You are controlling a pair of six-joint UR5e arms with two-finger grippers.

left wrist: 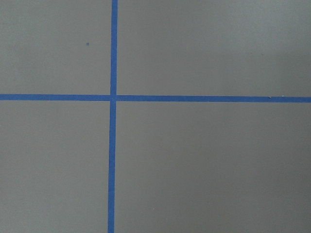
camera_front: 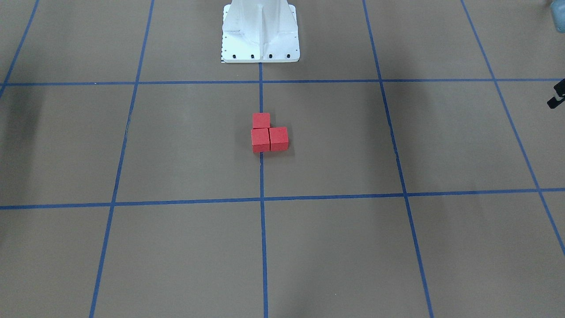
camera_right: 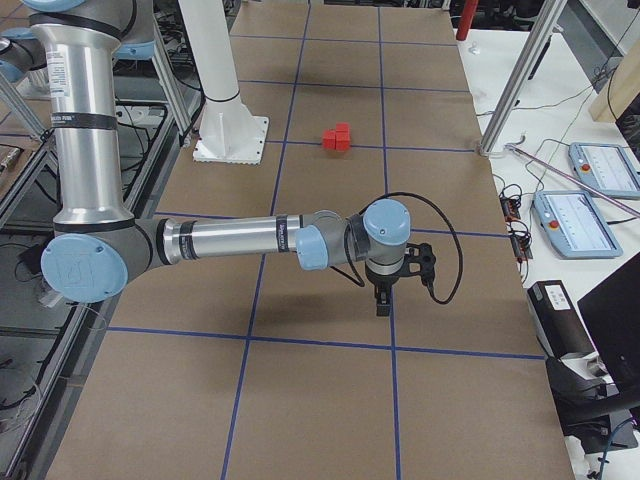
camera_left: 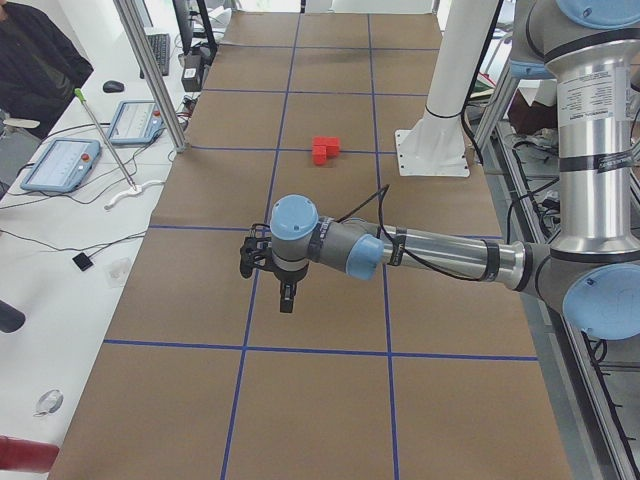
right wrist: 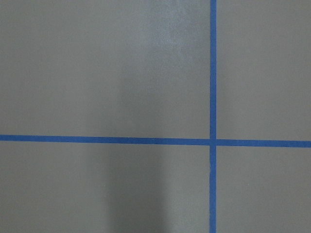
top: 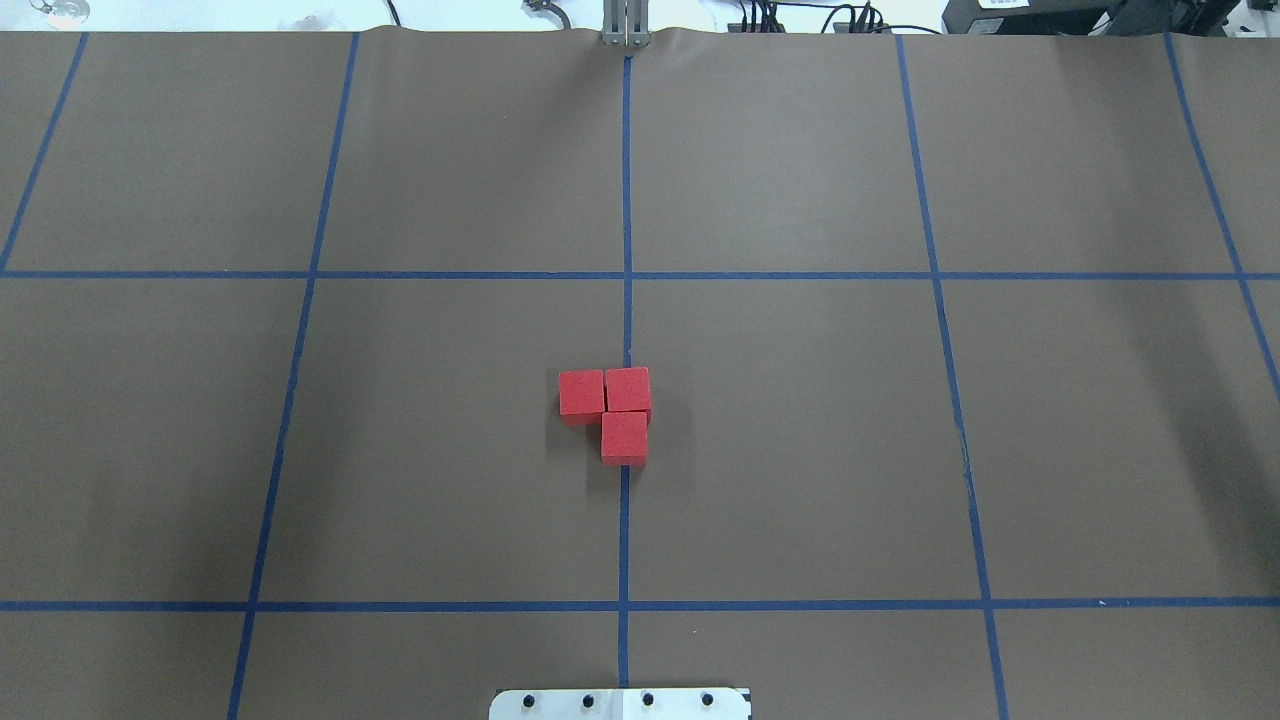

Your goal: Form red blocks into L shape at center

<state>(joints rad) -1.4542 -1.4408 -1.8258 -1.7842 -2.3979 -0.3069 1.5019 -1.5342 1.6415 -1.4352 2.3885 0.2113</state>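
Three red blocks lie touching in an L shape at the center (top: 700, 440), on the vertical blue tape line. In the overhead view one (top: 581, 393) is at the left, one (top: 628, 389) at the corner and one (top: 624, 437) nearer the robot. They also show in the front-facing view (camera_front: 269, 137) and both side views (camera_left: 325, 150) (camera_right: 337, 138). My left gripper (camera_left: 287, 298) hangs over the brown floor far from the blocks. My right gripper (camera_right: 381, 303) does the same at the other end. I cannot tell whether either is open or shut. Both wrist views show only floor and tape.
The white metal base (camera_front: 260, 39) stands behind the blocks on the robot's side. Aluminium frame posts (camera_right: 520, 80), tablets (camera_right: 580, 220) and cables lie beside the table's far edge. A person (camera_left: 30, 60) sits by that edge.
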